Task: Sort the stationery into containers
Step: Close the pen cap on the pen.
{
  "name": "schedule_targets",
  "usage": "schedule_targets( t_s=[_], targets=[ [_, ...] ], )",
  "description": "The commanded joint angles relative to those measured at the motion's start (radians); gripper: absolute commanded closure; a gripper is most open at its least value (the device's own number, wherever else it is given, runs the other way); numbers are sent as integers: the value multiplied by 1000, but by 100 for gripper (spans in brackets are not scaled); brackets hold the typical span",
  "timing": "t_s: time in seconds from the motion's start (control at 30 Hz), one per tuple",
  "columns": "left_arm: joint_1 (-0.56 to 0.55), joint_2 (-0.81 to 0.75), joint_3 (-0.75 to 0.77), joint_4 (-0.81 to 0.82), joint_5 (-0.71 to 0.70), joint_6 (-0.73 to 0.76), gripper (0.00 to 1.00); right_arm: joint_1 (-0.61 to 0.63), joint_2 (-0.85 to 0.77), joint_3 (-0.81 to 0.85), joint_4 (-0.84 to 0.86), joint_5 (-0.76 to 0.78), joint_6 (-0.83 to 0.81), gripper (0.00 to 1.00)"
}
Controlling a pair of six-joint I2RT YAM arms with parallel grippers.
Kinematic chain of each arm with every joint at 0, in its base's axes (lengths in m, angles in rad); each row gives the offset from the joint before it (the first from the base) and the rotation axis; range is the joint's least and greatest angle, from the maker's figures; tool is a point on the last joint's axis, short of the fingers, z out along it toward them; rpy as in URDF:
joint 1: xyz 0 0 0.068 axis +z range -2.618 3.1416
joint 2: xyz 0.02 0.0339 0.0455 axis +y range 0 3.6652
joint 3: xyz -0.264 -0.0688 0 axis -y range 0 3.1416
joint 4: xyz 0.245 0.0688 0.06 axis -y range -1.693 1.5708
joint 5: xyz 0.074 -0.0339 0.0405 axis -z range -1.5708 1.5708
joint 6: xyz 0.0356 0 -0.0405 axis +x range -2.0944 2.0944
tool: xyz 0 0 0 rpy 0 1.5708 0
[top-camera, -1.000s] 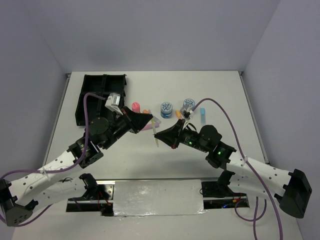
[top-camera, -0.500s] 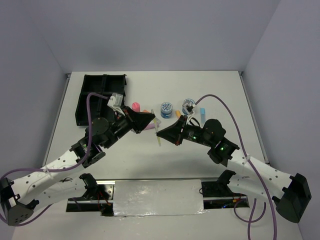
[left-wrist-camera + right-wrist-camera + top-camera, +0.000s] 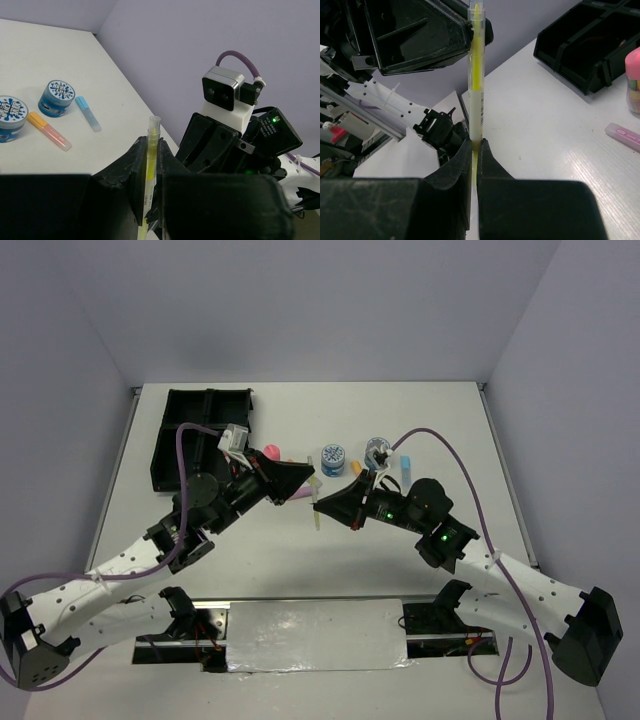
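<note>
The thin yellow-green pen with a clear barrel (image 3: 476, 90) is gripped by both arms at once above the middle of the white table (image 3: 440, 420). The left gripper (image 3: 150, 152) is clamped on it, one black finger on each side of the barrel, and the pen's clear end sticks out past the fingertips toward 12 o'clock in the left wrist view. The right gripper (image 3: 475, 150) is pinched tight between the pen's middle and its other end, so most of the pen rises toward 12 o'clock from its fingers, its top touching the left gripper's black body. From above, the two grippers meet tip to tip, the left coming in from 9 o'clock and the right from 3 o'clock.

From the pen, the black plastic four-compartment tray (image 3: 200, 430) lies at 10 o'clock, well apart. The two round blue-patterned tins (image 3: 333, 457) sit at 1 o'clock, with a short pastel orange marker (image 3: 357, 468) between them and a short light-blue marker (image 3: 406, 467) beyond. The pink-capped stubby tube (image 3: 271, 453) stands at 11 o'clock, near the left gripper
</note>
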Motion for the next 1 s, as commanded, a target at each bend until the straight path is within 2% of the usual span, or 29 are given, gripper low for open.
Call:
schedule_targets(
  t_s=[0.0, 0.27, 0.6, 0.97],
  targets=[
    [-20, 23, -34, -66, 137, -17, 100, -17, -33, 58, 200, 81, -34, 100],
    [-30, 24, -78, -52, 141, -29, 100, -55, -27, 111, 231, 77, -38, 100],
    [-31, 44, -89, -34, 153, -28, 100, -79, 7, 135, 320, 43, 35, 100],
    [-45, 37, -120, -24, 147, -31, 100, -117, 35, 246, 280, 14, 15, 100]
  ],
)
